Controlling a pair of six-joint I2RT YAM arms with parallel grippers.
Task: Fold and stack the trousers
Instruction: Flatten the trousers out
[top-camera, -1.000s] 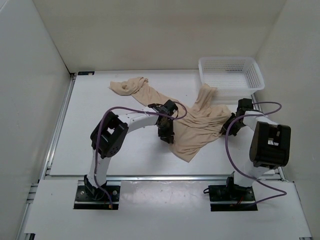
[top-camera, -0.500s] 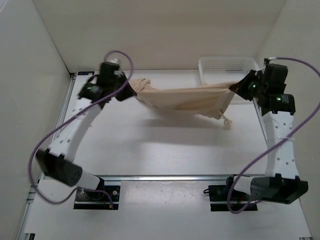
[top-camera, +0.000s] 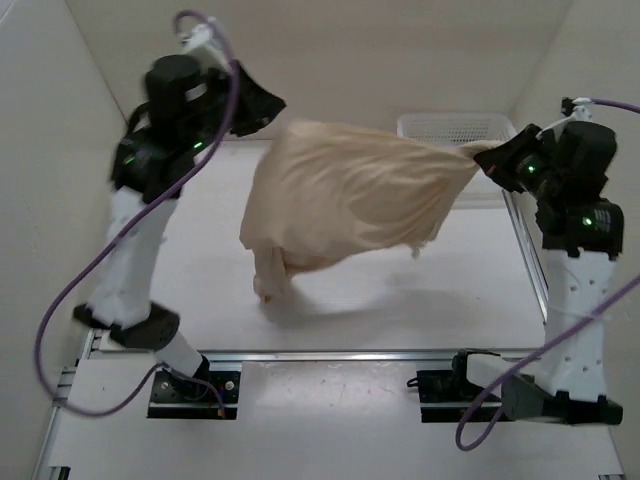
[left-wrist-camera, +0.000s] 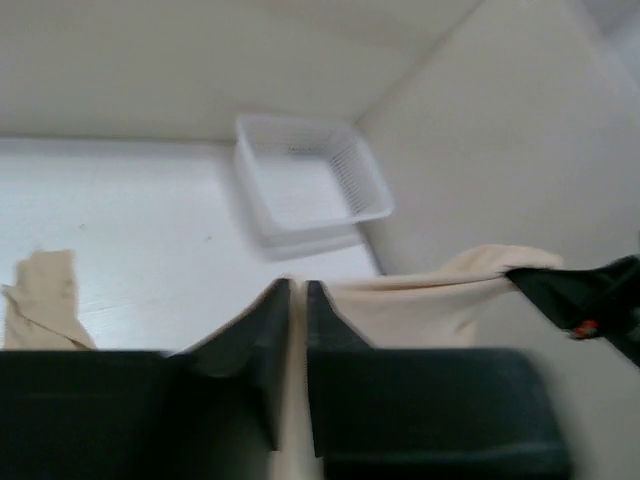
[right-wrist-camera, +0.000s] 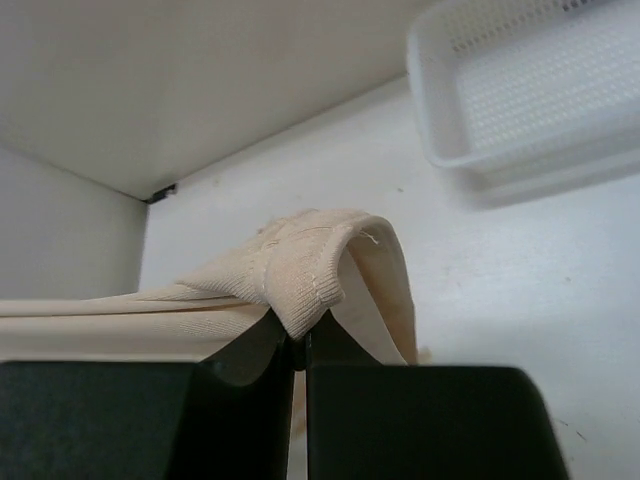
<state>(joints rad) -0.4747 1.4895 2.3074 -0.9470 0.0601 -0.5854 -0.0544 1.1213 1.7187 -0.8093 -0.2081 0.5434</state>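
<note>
Both arms are up high w/ the trousers (top-camera: 345, 195) stretched betw. them in mid-air over the table (top-camera: 200, 270), loose end dangling near the left side. Prob. to spread the cloth flat before folding. L gripper (left-wrist-camera: 297, 290) jaws are pinched on a thin edge. R gripper (right-wrist-camera: 297, 335) jaws are clamped on a bunched hem. Basket (top-camera: 455, 125) sits behind, apart.

I can read no word, number, brand or sign on anything near my left fingers (left-wrist-camera: 240, 350) or my right fingers (right-wrist-camera: 250, 370). The trousers (top-camera: 350, 190) clamped between them are plain cloth. The basket (left-wrist-camera: 372, 175) beyond them shows no legible mark.
</note>
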